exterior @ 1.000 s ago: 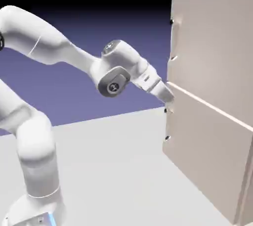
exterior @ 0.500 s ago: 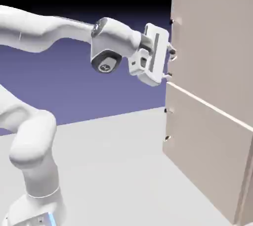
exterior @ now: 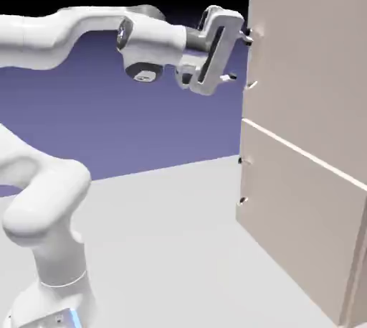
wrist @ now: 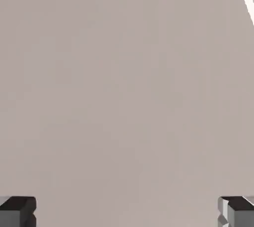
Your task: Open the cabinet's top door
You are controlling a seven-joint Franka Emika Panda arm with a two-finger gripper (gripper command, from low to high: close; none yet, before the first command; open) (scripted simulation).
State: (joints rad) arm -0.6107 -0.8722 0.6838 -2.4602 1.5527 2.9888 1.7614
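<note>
The cabinet (exterior: 308,140) stands at the right of the exterior view, a tall beige box rising from the grey table (exterior: 172,247) to near the top of the picture. Its front face carries two stacked panels, split by a pale seam that slants down to the right. The top door (exterior: 308,61) is the upper panel, lying flush with the lower panel (exterior: 301,226), with no gap along its edges. Its handle (exterior: 249,57) is a small dark bar at the door's left edge, seen nearly edge-on; the lower panel has its own small handle (exterior: 242,179) on the same edge, further down.

The arm (exterior: 79,32) reaches level across the upper part of the picture. The gripper (exterior: 239,55) sits just beside the top door's left edge at handle height, its jaws spread wide and empty. One dark fingertip lies close to the handle's upper end; whether it touches cannot be told from here.

In the hand view, plain beige panel fills nearly everything (a thin pale line crosses the top right corner), and the two grey fingertips (wrist: 18,210) sit far apart at the bottom corners with nothing between them.

Below the gripper the table is open, and the blue-violet backdrop (exterior: 143,125) shows behind the arm.
</note>
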